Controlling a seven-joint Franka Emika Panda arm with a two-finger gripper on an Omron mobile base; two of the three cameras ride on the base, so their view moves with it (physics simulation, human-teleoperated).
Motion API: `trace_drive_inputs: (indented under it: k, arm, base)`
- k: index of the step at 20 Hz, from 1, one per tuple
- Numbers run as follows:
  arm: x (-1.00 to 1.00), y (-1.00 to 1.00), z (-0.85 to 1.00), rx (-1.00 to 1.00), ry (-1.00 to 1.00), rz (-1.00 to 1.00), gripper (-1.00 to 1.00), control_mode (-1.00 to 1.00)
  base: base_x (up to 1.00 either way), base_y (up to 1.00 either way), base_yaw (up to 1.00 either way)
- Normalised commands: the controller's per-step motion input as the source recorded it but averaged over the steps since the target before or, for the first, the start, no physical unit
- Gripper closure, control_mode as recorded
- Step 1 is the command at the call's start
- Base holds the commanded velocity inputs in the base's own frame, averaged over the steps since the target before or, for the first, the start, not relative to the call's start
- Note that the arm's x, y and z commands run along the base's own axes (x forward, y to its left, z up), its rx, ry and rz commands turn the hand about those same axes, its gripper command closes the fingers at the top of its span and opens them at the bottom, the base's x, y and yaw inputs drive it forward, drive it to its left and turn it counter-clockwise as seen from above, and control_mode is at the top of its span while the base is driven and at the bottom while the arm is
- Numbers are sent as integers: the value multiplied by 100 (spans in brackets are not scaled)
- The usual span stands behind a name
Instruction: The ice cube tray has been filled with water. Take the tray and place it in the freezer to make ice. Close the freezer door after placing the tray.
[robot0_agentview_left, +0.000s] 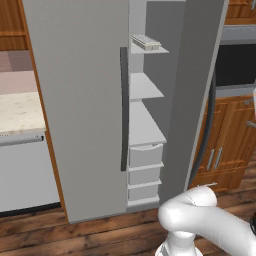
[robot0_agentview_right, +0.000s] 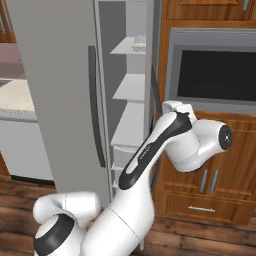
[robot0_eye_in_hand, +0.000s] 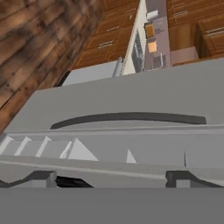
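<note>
The gripper (robot0_eye_in_hand: 111, 178) had its jaws spread wide and empty, facing the freezer's (robot0_agentview_left: 145, 125) open edge. The ice cube tray (robot0_agentview_left: 146, 42) already sat on the top shelf (robot0_agentview_left: 148, 50) inside the freezer. Beside that shelf, the freezer door (robot0_agentview_left: 187, 90) stood ajar. The door is likely stiff, heavy and smooth, so pushing flat on its outer face should suit best.

A home kitchen: a tall grey fridge (robot0_agentview_left: 80, 100) stands between a pale stone counter (robot0_agentview_left: 17, 112) with wooden cabinets (robot0_agentview_right: 210, 180) and a built-in oven (robot0_agentview_right: 215, 75).
</note>
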Motion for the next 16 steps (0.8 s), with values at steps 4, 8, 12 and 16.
trace_drive_inputs:
  k: [4,8,12,16]
  arm:
    - [40,-29,-19,2,0,11,-100,-100]
    - [44,-17,-28,0,1,12,-100,-100]
    - [39,-13,-34,0,0,12,-100,-100]
    - [33,-1,-39,0,0,8,-100,-100]
  base:
    - [0,0,0]
    - [0,0,0]
    - [0,0,0]
    - [0,0,0]
